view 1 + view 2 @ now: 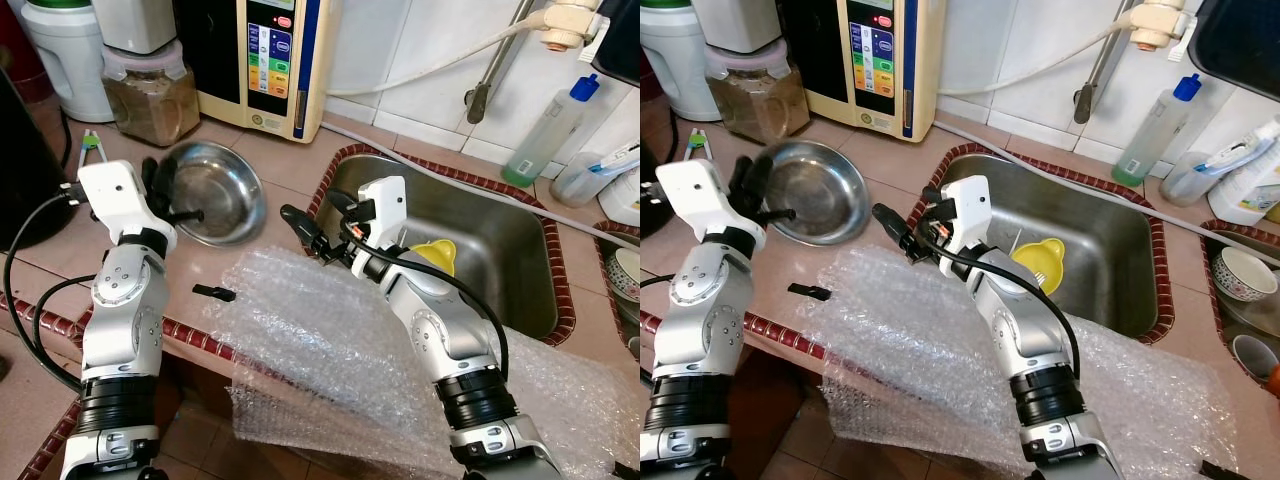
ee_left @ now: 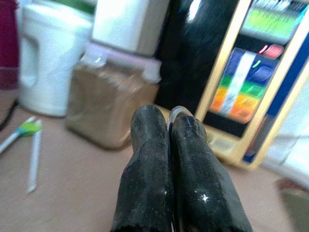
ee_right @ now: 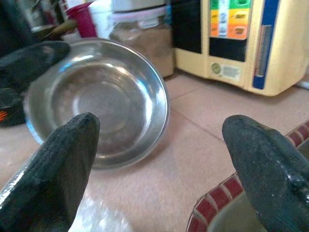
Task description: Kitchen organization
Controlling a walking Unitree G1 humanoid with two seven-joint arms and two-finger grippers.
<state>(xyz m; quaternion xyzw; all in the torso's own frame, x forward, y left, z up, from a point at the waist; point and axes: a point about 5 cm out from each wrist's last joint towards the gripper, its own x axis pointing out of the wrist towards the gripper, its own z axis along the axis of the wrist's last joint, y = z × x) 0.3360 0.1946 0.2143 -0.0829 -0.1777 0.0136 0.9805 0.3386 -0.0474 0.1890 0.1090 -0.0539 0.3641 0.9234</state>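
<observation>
Crinkled bubble wrap (image 1: 330, 340) drapes over the tiled bench (image 1: 290, 150) edge nearest me. Above it the right gripper (image 1: 305, 232) hovers, fingers spread wide and holding nothing. Further back, the left gripper (image 1: 165, 190) has its fingers clenched on the rim of the steel bowl (image 1: 215, 190), tipped up beside the sink (image 1: 500, 250).
</observation>
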